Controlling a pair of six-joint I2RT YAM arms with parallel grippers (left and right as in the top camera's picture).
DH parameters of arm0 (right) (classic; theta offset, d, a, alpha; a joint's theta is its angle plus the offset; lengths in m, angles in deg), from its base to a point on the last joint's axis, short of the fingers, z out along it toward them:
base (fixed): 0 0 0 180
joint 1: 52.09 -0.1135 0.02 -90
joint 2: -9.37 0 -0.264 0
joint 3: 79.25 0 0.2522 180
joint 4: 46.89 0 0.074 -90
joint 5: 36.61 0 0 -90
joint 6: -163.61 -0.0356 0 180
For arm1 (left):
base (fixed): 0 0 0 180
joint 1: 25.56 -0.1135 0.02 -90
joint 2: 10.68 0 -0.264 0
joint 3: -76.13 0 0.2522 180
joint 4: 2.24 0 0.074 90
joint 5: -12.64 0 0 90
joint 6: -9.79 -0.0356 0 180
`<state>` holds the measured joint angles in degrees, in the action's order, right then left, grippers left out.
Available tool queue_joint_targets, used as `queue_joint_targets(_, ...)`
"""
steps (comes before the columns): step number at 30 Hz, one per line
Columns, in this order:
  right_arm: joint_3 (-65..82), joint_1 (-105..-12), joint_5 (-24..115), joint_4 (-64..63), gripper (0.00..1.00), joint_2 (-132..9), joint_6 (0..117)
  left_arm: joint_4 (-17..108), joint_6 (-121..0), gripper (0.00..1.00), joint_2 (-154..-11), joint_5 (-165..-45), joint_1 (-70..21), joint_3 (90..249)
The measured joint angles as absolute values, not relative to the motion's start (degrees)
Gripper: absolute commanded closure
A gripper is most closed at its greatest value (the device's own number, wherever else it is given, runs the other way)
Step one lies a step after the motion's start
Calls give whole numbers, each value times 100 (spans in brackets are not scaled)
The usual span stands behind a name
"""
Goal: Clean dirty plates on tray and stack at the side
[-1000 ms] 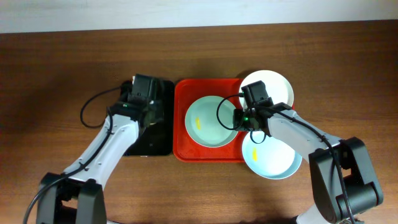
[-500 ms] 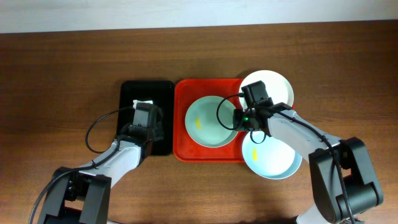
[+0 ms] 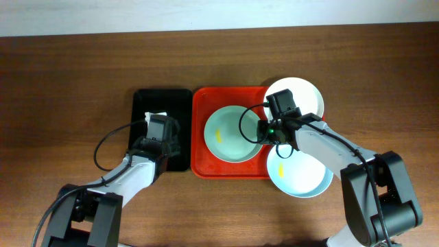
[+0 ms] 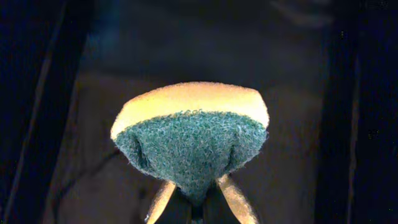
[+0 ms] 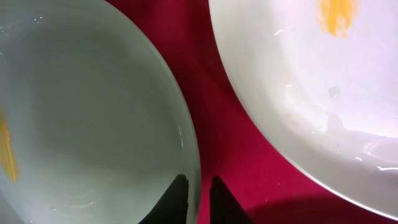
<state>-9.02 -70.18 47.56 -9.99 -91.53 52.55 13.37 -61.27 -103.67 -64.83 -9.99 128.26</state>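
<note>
Filling the overhead view: brown wood-grain table (image 3: 68,68) beneath red tray (image 3: 198,154).

Overhead looks straight down from far, red tray (image 3: 200,165) centred. Right wrist hangs close over the tray's right side, sharing the green plate (image 5: 81,112) rim with overhead. Left wrist, left of tray, faces a sponge (image 4: 189,137) point-blank.

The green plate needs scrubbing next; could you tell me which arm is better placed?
Left: the left gripper pinches the sponge above the black tray, while the right gripper straddles the rim of the green plate.
</note>
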Motion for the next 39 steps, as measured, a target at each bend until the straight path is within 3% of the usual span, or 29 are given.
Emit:
queue_joint_targets(4,-902,-7018,4759,-999,84,-9153,5255,1090,-6134,100,-10326,-6481,-999,12752)
queue_joint_targets(6,-902,-7018,4756,-999,71,-9153,5255,985,-6237,100,-10160,-6485,-999,12701)
queue_joint_targets(9,-902,-7018,4759,-999,69,-9153,5249,1022,-6477,100,-9587,-6485,-999,12690)
queue_joint_targets(13,-902,-7018,4756,-999,68,-9153,5242,2113,-6656,100,-8660,-6483,-999,13042)
queue_joint_targets(16,-902,-7018,4732,-997,52,-9153,5221,3020,-6722,100,-8413,-6487,-1045,13680)
queue_joint_targets(19,-902,-7018,4643,-1002,49,-9153,5236,3967,-6739,100,-8394,-6485,-1189,14668)
queue_joint_targets(22,-902,-7018,4643,-999,76,-9153,5236,5064,-6744,100,-8450,-6555,-1279,15479)
queue_joint_targets(25,-902,-7018,4643,-1002,90,-9153,5207,5586,-6744,100,-8494,-6824,-1344,16034)
queue_joint_targets(31,-902,-7018,4643,-877,96,-9153,5240,5781,-6761,100,-8608,-7060,-1349,16104)
queue_joint_targets(39,-897,-7018,4536,-849,96,-9153,4851,6404,-6870,100,-8977,-7145,-1349,16104)
